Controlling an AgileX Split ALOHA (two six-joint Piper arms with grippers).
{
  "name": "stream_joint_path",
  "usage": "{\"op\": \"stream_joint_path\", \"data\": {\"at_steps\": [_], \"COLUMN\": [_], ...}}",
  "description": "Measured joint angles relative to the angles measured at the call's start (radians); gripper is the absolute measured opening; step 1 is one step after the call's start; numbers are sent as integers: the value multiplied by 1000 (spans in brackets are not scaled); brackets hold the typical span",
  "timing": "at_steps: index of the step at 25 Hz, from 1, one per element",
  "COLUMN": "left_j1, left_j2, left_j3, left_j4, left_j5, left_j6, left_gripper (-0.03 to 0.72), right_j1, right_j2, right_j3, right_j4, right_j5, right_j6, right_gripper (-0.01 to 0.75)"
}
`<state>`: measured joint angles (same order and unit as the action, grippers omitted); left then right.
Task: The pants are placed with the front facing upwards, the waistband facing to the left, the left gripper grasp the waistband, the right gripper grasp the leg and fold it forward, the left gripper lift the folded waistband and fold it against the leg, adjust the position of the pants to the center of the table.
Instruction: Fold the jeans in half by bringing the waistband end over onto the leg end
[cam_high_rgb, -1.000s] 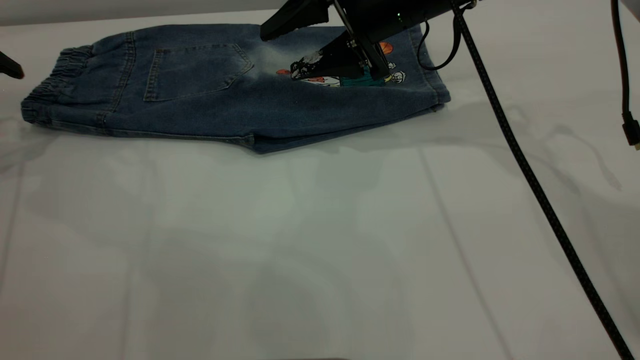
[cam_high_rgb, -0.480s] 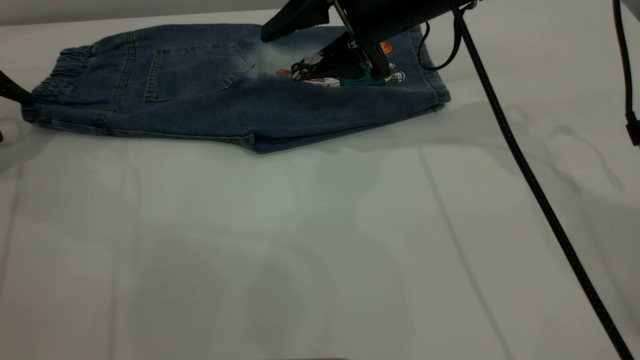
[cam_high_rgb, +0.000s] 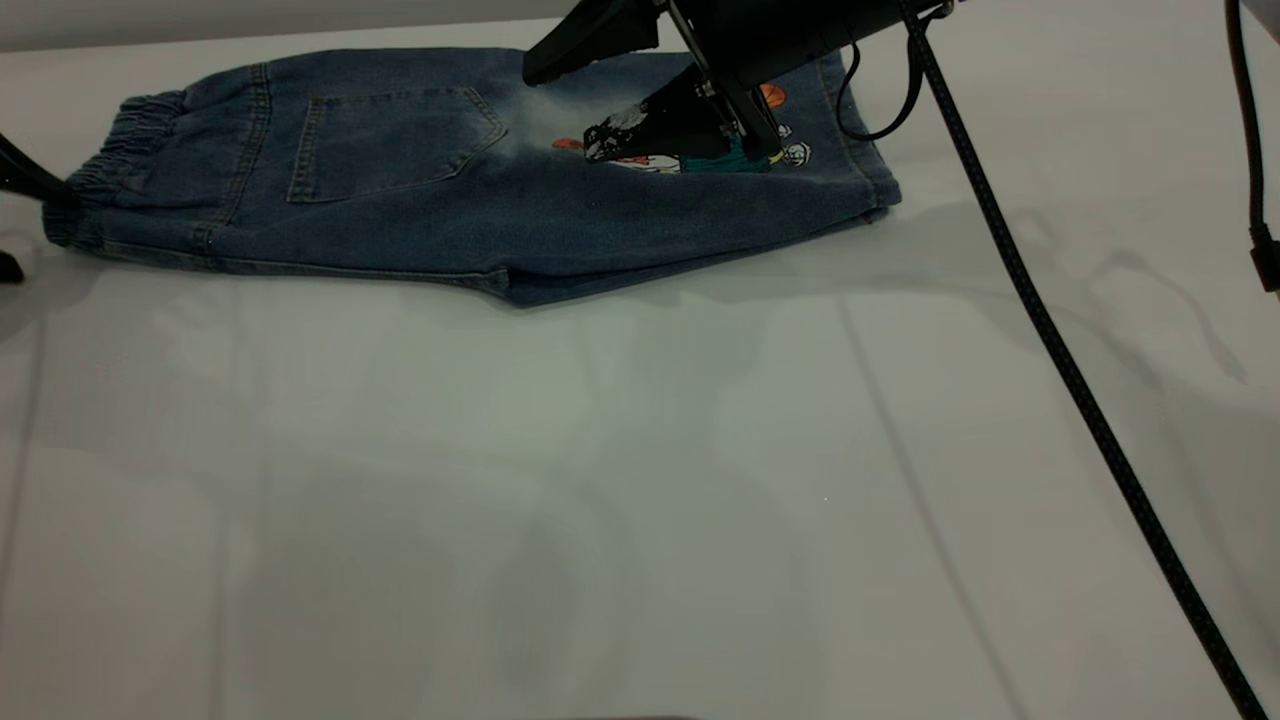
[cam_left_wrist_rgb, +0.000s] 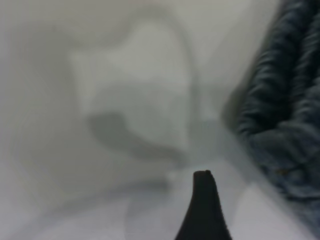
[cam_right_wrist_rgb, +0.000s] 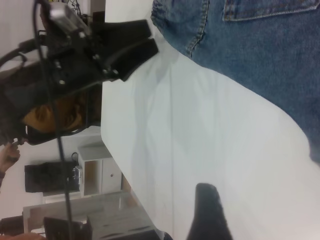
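The pants (cam_high_rgb: 470, 170) lie flat at the far side of the white surface (cam_high_rgb: 600, 480), already doubled lengthwise so one leg covers the other, with a patch pocket (cam_high_rgb: 390, 140) facing up and a small cartoon print (cam_high_rgb: 790, 150) near the hem.

The right hand (cam_high_rgb: 600, 95) hangs over the leg end, its black fingers spread wide apart: one finger (cam_high_rgb: 580, 45) reaches out above the pale faded patch, the other (cam_high_rgb: 650, 125) points down just over the print. No cloth is between them. A black braided cable (cam_high_rgb: 1050, 340) runs from this arm across the bare surface toward the near right corner. In the right wrist view one finger tip (cam_right_wrist_rgb: 207, 212) shows against bare surface, the denim (cam_right_wrist_rgb: 260, 55) lies beyond it, and the left hand (cam_right_wrist_rgb: 125, 50) stands farther off by the gathered end of the pants, its two fingers parted with nothing between them.

The left hand (cam_high_rgb: 25, 215) is at the far end from the right one, only partly in frame: one dark finger (cam_high_rgb: 30, 180) meets the edge of the waistband (cam_high_rgb: 100, 175), another tip sits lower on the surface. In the left wrist view a single finger tip (cam_left_wrist_rgb: 202, 210) rests just beside the ruched waistband (cam_left_wrist_rgb: 280, 110), not gripping it.
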<state>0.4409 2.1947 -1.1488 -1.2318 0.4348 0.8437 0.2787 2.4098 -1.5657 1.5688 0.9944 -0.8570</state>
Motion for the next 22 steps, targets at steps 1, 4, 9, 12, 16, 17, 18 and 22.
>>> {"op": "stream_joint_path", "data": {"at_steps": [1,4,9,12,16,17,18,22], "left_j1": [0,-5,-43,-63,-78,-80,-80,-80], "left_j2": [12,31,43,61,87,92,95,107], "left_j3": [-5,-28,-74,-98,-117,-119,-120,-125], "left_j4": [0,-3,-8,-27,-53,-64,-73,-96], "left_j5": [2,15,17,13,11,12,13,17], "left_j6": [1,10,33,33,19,15,12,8], "left_gripper": [499,499,499,499,487,480,470,417], "right_j1": [0,0,0,0,0,0,0,0], "right_j2": [0,0,0,0,0,0,0,0], "right_j3": [0,0,0,0,0,0,0,0], "right_j4": [0,0,0,0,1,1,1,1], "right_j5": [0,0,-4,-8,-13,-14,-14,-16], "right_j6": [0,0,0,0,0,0,0,0], "right_gripper": [419,419,419,420,420,420,420,420]}}
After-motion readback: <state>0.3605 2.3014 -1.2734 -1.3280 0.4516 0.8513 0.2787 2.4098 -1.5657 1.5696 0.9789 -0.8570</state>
